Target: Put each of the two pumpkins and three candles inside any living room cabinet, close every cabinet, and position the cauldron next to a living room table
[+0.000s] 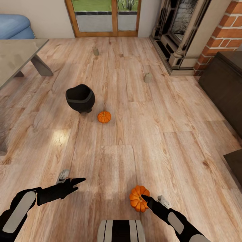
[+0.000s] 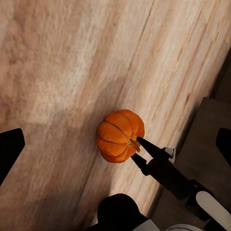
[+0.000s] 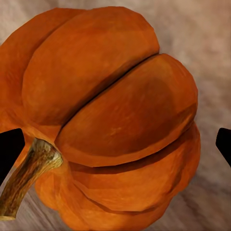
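Near pumpkin (image 1: pixel 138 198): bright orange, ribbed, low at near right, my right gripper (image 1: pixel 145 197) at its stem. Second pumpkin (image 1: pixel 104 117) on floor just right of cauldron (image 1: pixel 80 97), black, upright. Two candles, beige stubs: far centre (image 1: pixel 96 51), far right (image 1: pixel 148 78). Cabinet (image 1: pixel 223 84), dark brown, right edge.

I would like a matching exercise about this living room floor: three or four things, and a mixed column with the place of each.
Things:
1. cauldron
2. near pumpkin
3. far pumpkin
4. cabinet

Places:
a. at the right hand
b. beside the cauldron
c. right of the floor, near the brick wall
d. on the floor, near the table

Pairs: 1-d, 2-a, 3-b, 4-c
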Available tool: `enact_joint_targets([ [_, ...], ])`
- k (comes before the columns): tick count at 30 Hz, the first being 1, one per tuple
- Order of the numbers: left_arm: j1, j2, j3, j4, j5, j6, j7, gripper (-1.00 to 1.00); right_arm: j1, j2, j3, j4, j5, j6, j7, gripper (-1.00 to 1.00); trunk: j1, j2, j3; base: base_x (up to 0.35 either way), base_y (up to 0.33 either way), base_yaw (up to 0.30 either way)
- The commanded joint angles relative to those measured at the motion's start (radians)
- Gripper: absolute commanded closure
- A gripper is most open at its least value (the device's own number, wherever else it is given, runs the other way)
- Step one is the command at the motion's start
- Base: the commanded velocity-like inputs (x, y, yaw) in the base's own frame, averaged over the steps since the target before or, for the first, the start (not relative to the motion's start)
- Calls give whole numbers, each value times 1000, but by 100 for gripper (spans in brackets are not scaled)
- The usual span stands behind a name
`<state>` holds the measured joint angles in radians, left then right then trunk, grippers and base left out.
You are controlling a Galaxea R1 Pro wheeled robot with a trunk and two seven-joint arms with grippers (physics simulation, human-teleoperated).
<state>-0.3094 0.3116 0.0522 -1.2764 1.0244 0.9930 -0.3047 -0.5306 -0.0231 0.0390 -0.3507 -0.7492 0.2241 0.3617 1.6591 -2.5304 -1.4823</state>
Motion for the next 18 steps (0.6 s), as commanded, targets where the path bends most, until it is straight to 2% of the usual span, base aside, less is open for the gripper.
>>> enact_joint_targets([
  [1,0,0,1,0,-7,4,-8,-100,0,-1,4,-1,-10,4,0,-100,0,0,-1,0,9,0],
  [18,0,0,1,0,-7,4,-8,-100,0,-1,4,-1,-10,4,0,-100,0,0,-1,17,23,0],
])
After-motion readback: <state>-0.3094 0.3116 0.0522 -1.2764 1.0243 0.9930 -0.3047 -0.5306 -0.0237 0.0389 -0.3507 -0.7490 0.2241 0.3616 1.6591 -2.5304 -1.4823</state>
